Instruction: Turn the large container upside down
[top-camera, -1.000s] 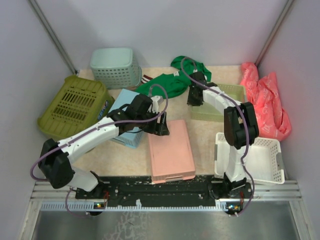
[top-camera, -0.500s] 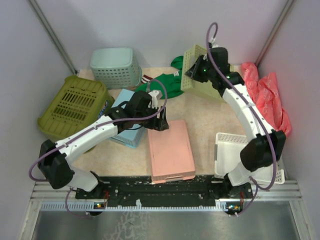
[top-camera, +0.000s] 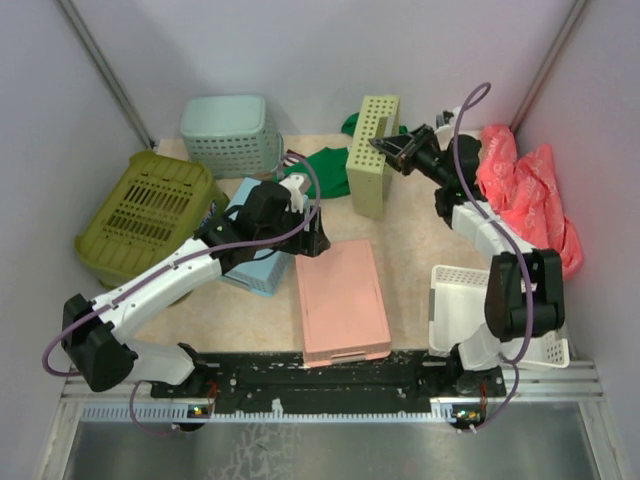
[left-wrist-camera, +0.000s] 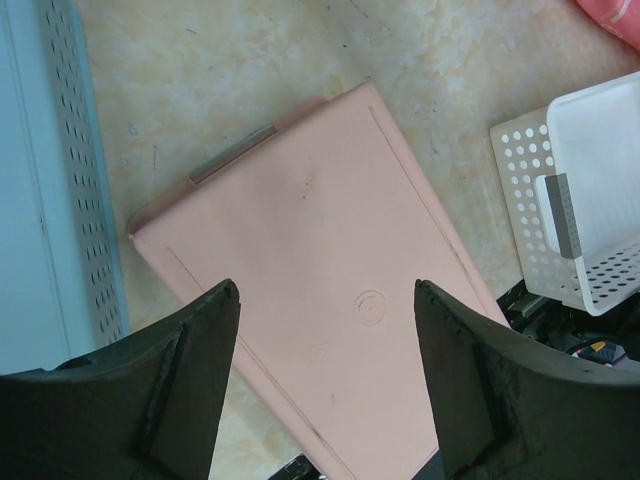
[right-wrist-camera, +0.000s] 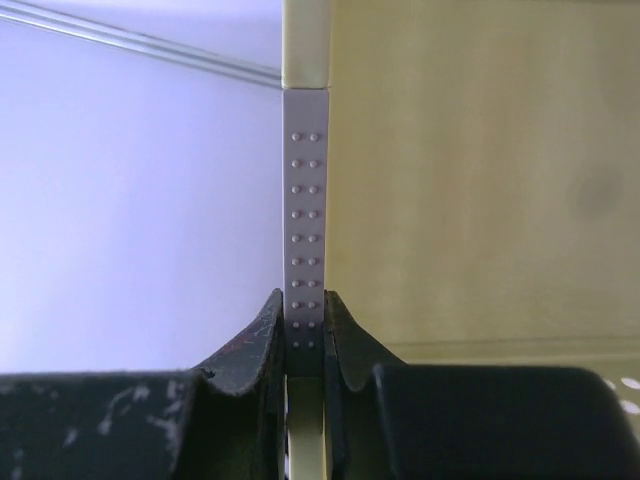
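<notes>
Top external view: the olive-green basket (top-camera: 148, 212) lay at the far left of the table (top-camera: 420, 250), well to the left of the left claw (top-camera: 312, 245) and farthest from the right claw (top-camera: 385, 150). Neither claw touched it. Its slotted face pointed toward the camera, but whether that was the base from outside or from inside could not be told. The left claw hung spread over the far left corner of the pink tray (top-camera: 342, 300), with a light blue bin (top-camera: 262, 275) just to its left. Behind that bin stood a teal basket (top-camera: 232, 133). The right claw was pressed on the rim of a pale green basket (top-camera: 372, 160), which stood on edge with its perforated side facing up. A green cloth (top-camera: 328, 168) lay just left of it, a red bag (top-camera: 525, 195) lay to the right of that claw, and a white basket (top-camera: 520, 310) sat near the right arm's base

Left wrist view: the left claw (left-wrist-camera: 325, 300) stood wide apart with nothing between its fingers. The pink tray (left-wrist-camera: 310, 250) was below it, the light blue bin (left-wrist-camera: 50, 200) to its left and the white basket (left-wrist-camera: 590, 200) to its right

Right wrist view: the right claw (right-wrist-camera: 305, 320) pinched a grey studded strip (right-wrist-camera: 305, 200) on the thin rim of the pale green basket (right-wrist-camera: 460, 180), whose wall filled the space to the claw's right
</notes>
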